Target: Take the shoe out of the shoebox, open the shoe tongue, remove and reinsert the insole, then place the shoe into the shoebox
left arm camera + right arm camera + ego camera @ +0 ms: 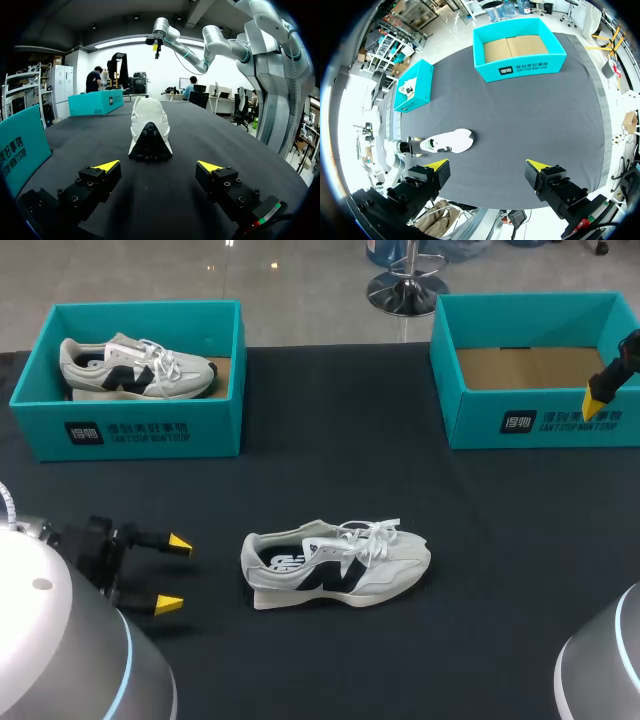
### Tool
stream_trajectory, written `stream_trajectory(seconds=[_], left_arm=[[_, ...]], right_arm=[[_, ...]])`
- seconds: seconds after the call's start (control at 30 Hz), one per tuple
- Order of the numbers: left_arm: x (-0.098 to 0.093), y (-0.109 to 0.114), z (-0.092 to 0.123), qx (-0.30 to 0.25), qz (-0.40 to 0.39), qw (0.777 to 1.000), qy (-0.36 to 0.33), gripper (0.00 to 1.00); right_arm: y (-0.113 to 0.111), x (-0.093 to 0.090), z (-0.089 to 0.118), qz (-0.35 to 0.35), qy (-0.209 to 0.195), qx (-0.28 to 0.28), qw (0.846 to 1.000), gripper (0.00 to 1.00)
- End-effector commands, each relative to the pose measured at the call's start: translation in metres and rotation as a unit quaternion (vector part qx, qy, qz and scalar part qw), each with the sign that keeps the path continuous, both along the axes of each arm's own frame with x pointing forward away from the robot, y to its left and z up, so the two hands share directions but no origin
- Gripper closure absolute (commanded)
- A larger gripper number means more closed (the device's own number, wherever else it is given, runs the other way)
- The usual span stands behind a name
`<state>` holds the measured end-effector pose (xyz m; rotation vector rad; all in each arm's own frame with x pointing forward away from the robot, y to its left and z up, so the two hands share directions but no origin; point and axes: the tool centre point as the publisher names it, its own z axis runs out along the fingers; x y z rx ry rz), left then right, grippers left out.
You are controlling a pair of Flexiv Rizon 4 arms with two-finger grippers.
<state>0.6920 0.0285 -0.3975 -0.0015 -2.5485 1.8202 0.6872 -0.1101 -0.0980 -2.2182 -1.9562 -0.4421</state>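
Two teal cardboard shoeboxes with black print: left shoebox (140, 425), right shoebox (480, 420). Two white-and-black shoes: boxed shoe (135, 367), bench shoe (335, 565) on the black bench (330, 440). Left jaws, right jaws: released.

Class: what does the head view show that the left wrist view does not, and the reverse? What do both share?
Only the head view: a second shoe lying in the left shoebox, and the bare inside of the right shoebox. Only the left wrist view: the black heel, end-on. Both: the shoe on the table and the open left gripper.
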Motion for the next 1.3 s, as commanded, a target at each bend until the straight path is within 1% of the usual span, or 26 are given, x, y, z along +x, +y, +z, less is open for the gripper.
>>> stream_trajectory(seconds=[0.03, 0.23, 0.4, 0.6, 0.93, 1.3], left_arm=[[0.004, -0.018, -0.002, 0.006, 0.01, 1.0, -0.001, 0.0], [0.004, -0.046, -0.005, 0.016, 0.0, 1.0, -0.014, 0.0], [0.008, -0.059, -0.008, 0.021, -0.001, 1.0, -0.016, 0.0], [0.012, -0.069, -0.009, 0.029, 0.0, 0.999, -0.024, 0.0], [0.013, -0.088, -0.019, 0.041, -0.002, 0.999, -0.028, 0.0], [0.01, -0.097, -0.021, 0.045, 0.005, 0.999, -0.02, 0.0]], right_arm=[[0.001, 0.003, 0.001, 0.001, 0.003, -0.001, 1.0, 0.0], [0.001, 0.003, 0.001, 0.001, 0.003, -0.001, 1.0, 0.0], [0.001, 0.003, 0.001, 0.001, 0.003, -0.001, 1.0, 0.0], [0.001, 0.003, 0.001, 0.001, 0.003, -0.001, 1.0, 0.0], [0.001, 0.003, 0.001, 0.001, 0.003, -0.001, 1.0, 0.0], [0.001, 0.003, 0.001, 0.001, 0.003, -0.001, 1.0, 0.0]])
